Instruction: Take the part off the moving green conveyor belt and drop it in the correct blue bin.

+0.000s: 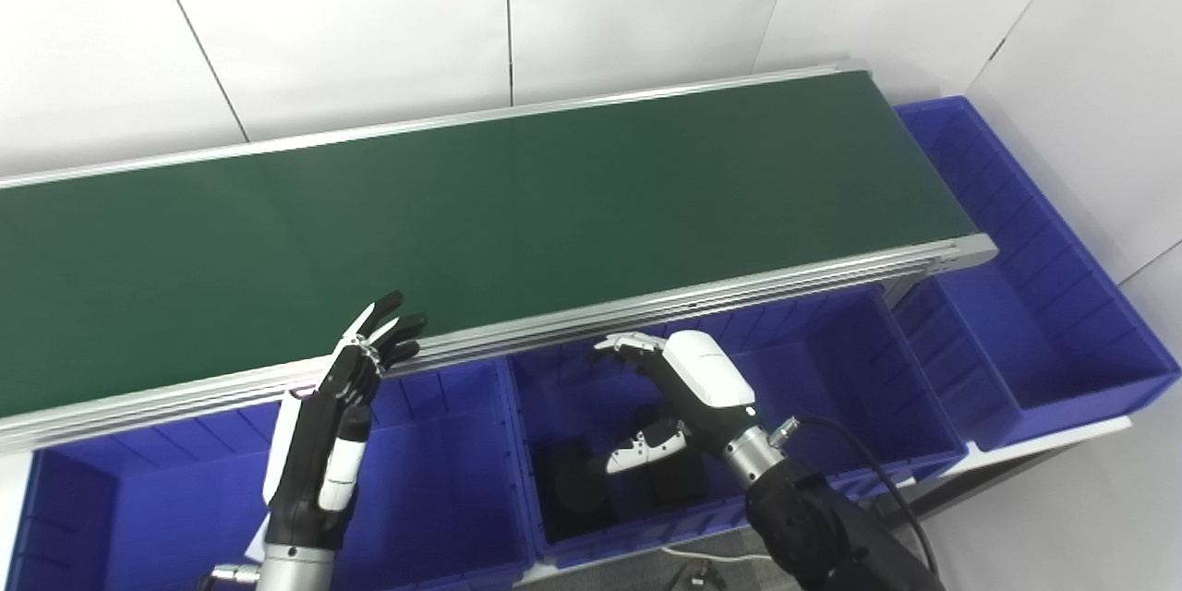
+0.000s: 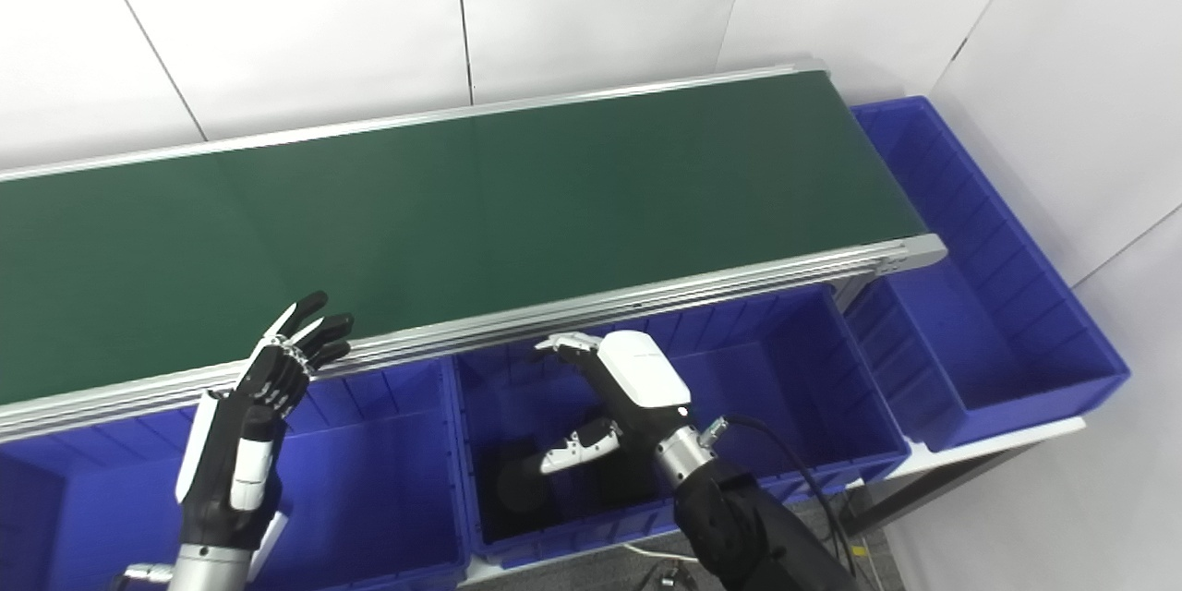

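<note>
The green conveyor belt (image 1: 517, 203) carries nothing. Dark parts (image 1: 591, 480) lie in the middle blue bin (image 1: 831, 342), under the right hand (image 1: 688, 392), which hovers there with fingers close together, holding nothing. The left hand (image 1: 337, 425) stands upright, fingers apart, at the belt's near rail above the left bin (image 1: 443, 480).

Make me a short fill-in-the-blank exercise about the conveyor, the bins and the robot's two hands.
1. The conveyor belt is ____ in colour.
2. The bins below it are ____.
3. The right hand hangs over the ____ bin of the front row.
4. Dark parts lie under the ____ hand.

Missing words: green; blue; middle; right
</note>
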